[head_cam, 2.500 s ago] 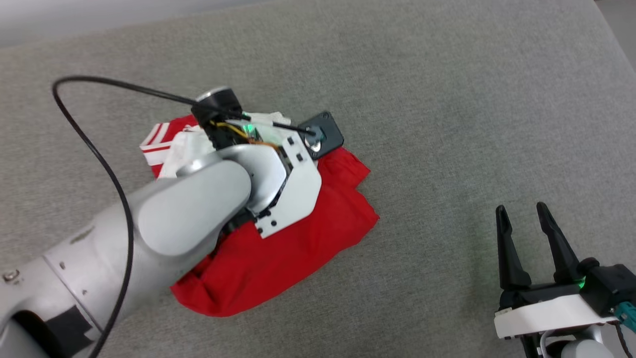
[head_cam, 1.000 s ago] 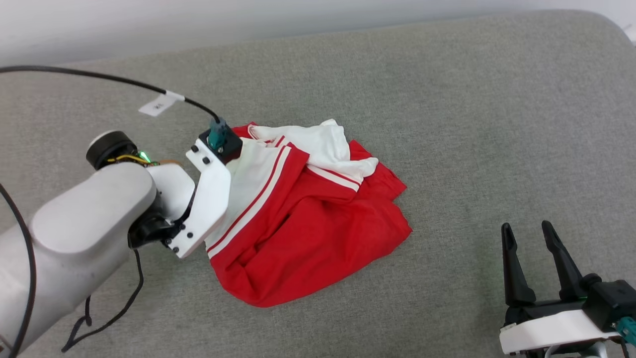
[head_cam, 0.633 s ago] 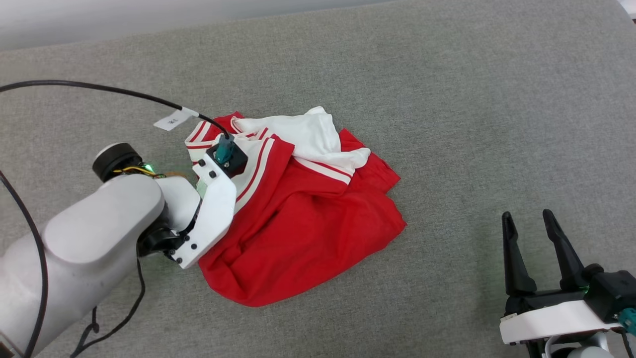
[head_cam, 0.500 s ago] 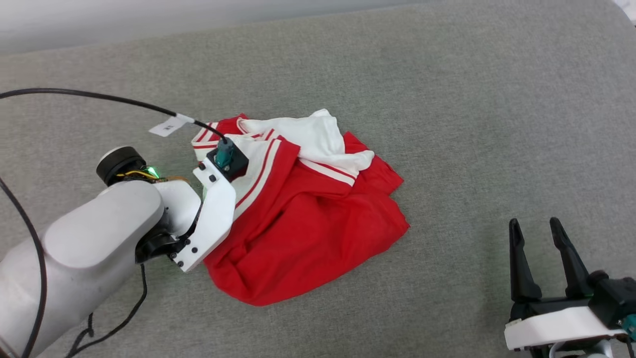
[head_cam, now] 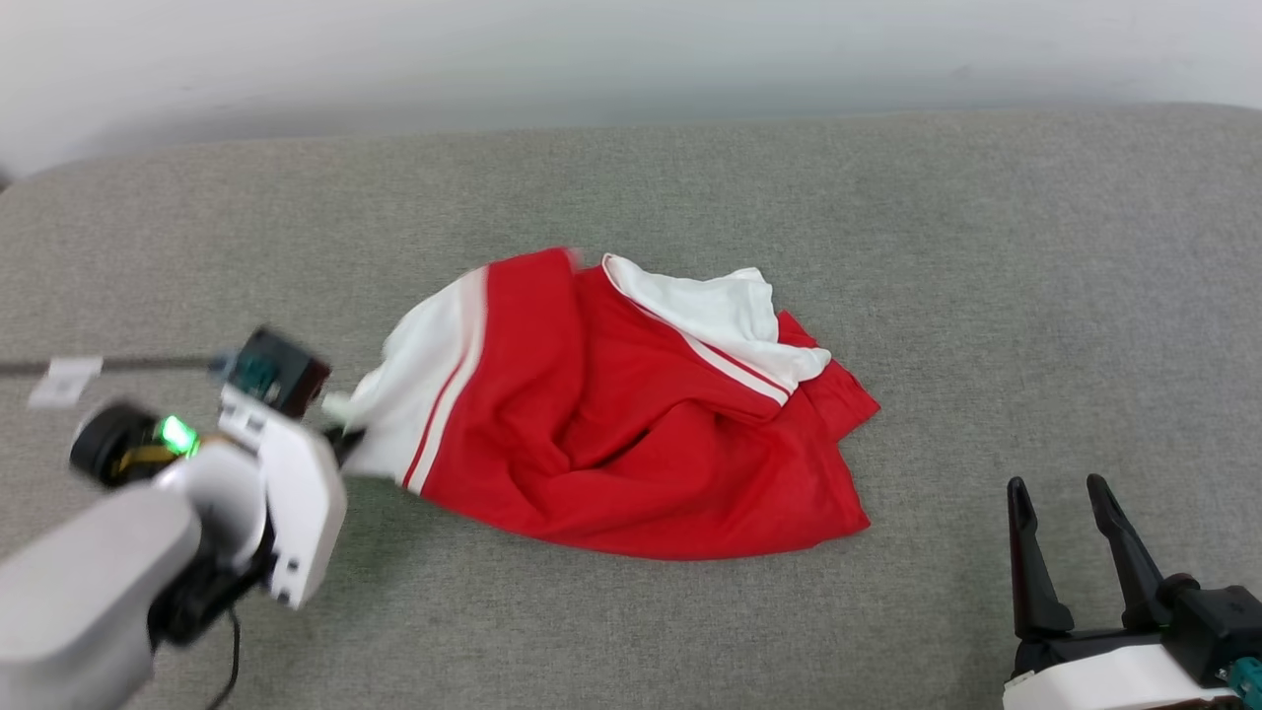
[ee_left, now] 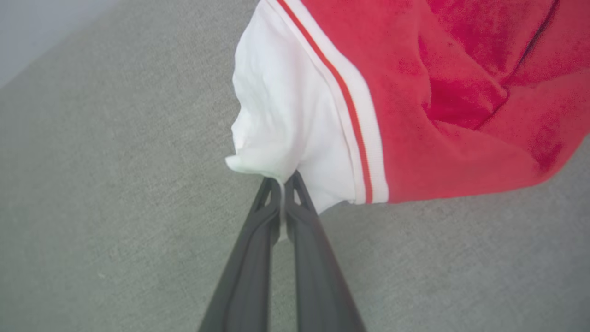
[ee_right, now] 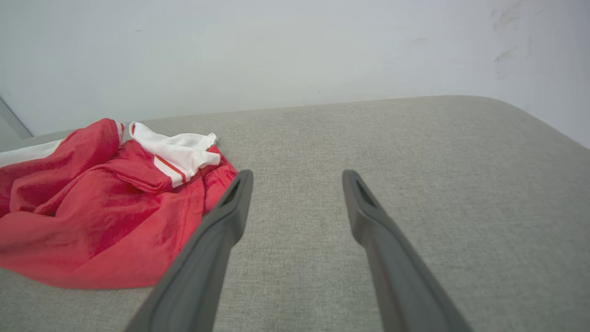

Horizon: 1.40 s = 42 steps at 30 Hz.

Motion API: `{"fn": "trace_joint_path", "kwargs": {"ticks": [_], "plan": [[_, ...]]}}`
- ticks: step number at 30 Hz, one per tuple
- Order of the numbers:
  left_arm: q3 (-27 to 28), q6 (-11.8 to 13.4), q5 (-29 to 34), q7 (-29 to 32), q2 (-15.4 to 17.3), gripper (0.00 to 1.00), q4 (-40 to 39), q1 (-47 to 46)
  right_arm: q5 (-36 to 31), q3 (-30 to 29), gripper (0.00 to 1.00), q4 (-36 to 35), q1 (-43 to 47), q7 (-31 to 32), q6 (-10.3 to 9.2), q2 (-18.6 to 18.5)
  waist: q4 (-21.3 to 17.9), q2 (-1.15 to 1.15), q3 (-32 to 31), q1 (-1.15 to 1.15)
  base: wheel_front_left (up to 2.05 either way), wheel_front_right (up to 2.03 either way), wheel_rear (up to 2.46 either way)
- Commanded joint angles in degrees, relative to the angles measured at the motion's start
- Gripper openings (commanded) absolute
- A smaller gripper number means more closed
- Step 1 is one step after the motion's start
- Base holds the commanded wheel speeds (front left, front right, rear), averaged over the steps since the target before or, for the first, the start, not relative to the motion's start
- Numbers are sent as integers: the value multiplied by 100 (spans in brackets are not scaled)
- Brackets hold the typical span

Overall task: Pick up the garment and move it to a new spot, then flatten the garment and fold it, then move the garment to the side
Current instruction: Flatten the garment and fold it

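The garment (head_cam: 611, 424), a red T-shirt with white sleeves and striped trim, lies crumpled mid-surface, its left side drawn out toward the left. My left gripper (ee_left: 282, 177) is shut on the edge of the garment's (ee_left: 415, 92) white sleeve; in the head view that gripper (head_cam: 335, 419) sits at the shirt's left tip. At the lower right my right gripper (head_cam: 1057, 493) stands open with nothing between its fingers, well apart from the cloth. In the right wrist view the garment (ee_right: 101, 203) lies left of the open right gripper (ee_right: 297, 177).
Everything rests on a wide grey fabric surface (head_cam: 887, 247) with a pale wall (head_cam: 592, 59) behind it. A black cable with a white tag (head_cam: 59, 380) trails from my left wrist. The surface's rounded right edge (ee_right: 553, 133) is near my right arm.
My left gripper has closed on the white sleeve and pulled it left and toward me, stretching the shirt out. The head camera has tilted up. The right gripper has stayed open.
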Motion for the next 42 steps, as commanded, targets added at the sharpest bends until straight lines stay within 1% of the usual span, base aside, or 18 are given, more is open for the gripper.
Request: {"fn": "trace_joint_path", "kwargs": {"ticks": [1,7,15,16,17,19,20,25,26,27,28,30,31,32,35,37,40,42], "plan": [[31,149,-121,-136,82,0,-47,280,-41,3,100,-24,60,-11,-4,4,34,0,-38,0,0,0,0],[-16,560,-666,-710,249,0,-95,1527,-101,2,100,-35,117,-11,-4,4,8,0,-79,0,0,0,0],[-295,703,-1082,-785,16,0,-89,2485,-138,12,100,13,218,-11,-4,4,6,0,-251,0,0,0,0],[-280,738,-1055,-871,8,26,-69,2512,-136,12,100,20,236,-11,-4,4,11,0,-299,0,0,0,0],[-230,799,-981,-1016,17,100,-56,2499,-132,11,100,27,255,-11,-4,4,20,0,-357,0,0,0,0],[-170,866,-922,-1170,37,100,-48,2478,-129,11,100,32,281,-11,-4,4,26,0,-406,0,0,0,0],[-51,1064,-735,-1535,90,100,-48,2418,-122,-6,100,28,331,-11,-4,4,44,0,-528,0,0,0,0],[183,1739,-295,-2419,195,100,-315,2455,-165,-165,100,-107,357,-11,-4,2,144,0,-815,0,0,0,0],[183,1739,-295,-2419,195,100,-315,2455,-165,-165,100,-107,357,-11,-4,2,144,0,-815,0,0,0,0],[234,1927,-200,-2578,233,100,-400,2471,-191,-204,100,-159,319,-11,-3,4,169,0,-857,0,0,0,0],[350,2320,-17,-2788,266,100,-586,2486,-254,-331,100,-292,176,-11,-3,3,242,0,-901,0,0,0,0],[483,2720,215,-2934,266,100,-815,2481,-435,-414,100,-473,-34,-11,-3,5,305,0,-895,0,0,0,0],[587,2906,300,-2983,236,100,-932,2497,-535,-441,100,-556,-157,-11,-3,6,333,0,-879,0,0,0,0],[587,2906,300,-2983,236,100,-932,2497,-535,-441,100,-556,-157,-11,-3,6,333,0,-879,0,0,0,0],[974,3421,588,-3056,166,100,-1273,2591,-862,-490,100,-781,-657,-10,-4,3,402,0,-805,0,0,0,0],[1388,3702,875,-3068,6,100,-1581,2667,-1124,-427,100,-825,-1078,-11,-4,-4,447,0,-727,0,0,0,0],[1912,3987,1408,-3060,-222,100,-1894,3001,-1315,-256,100,-693,-1766,-11,-4,-280,523,0,-601,0,0,0,0],[2251,4064,1727,-3061,-475,100,-2060,3170,-1335,-57,100,-464,-2213,-10,-4,-519,586,0,-515,0,0,0,0]]}}
